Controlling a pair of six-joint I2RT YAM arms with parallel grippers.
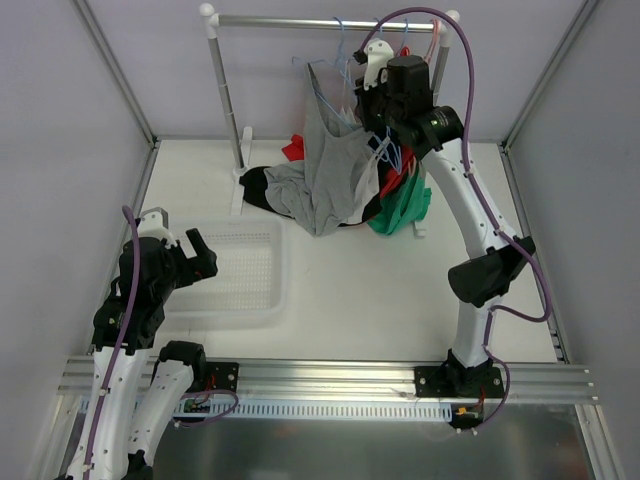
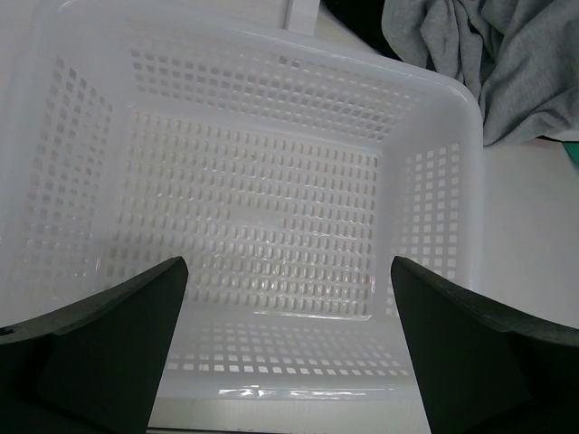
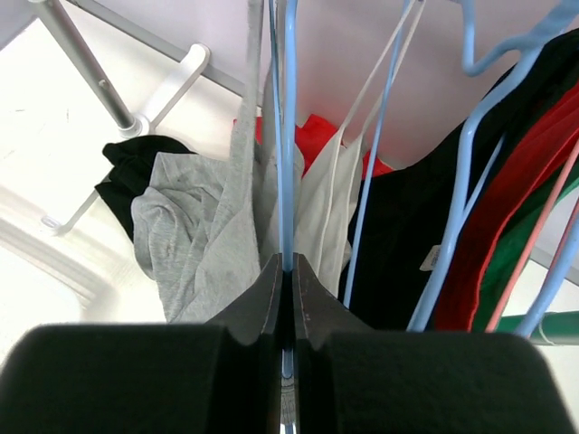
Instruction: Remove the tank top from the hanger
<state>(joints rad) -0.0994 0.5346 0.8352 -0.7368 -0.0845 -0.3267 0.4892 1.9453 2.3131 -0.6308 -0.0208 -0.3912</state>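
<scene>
Top view, rack: a rail [image 1: 300, 21] on white posts stands at the far side of the counter [image 1: 350, 290], hung with several garments.
Top view, tank top: the grey tank top [image 1: 330, 170] hangs from a light blue hanger [image 1: 341, 62] on the rail, and its lower part lies bunched on the counter.
Top view, right claw: the right claw [image 1: 367, 102] is raised among the hangers just right of the tank top.
Top view, left claw: the left claw [image 1: 190, 258] is over the left end of a white basket [image 1: 275, 280].
Left wrist view, left claw: the left claw [image 2: 288, 267] has its fingers spread wide, nothing between them, above the basket [image 2: 434, 208].
Left wrist view, tank top: grey cloth [image 2: 507, 72] lies on the counter just beyond the basket's far right corner.
Right wrist view, right claw: the right claw [image 3: 285, 271] is pinched tight on the hanger's blue wire [image 3: 289, 136].
Right wrist view, tank top: the tank top [image 3: 199, 244] hangs on that wire, draped to its left.
Right wrist view, neighbours: a white garment [image 3: 321, 199], a black one [image 3: 398, 244] and a red one [image 3: 507, 226] hang to the right.
</scene>
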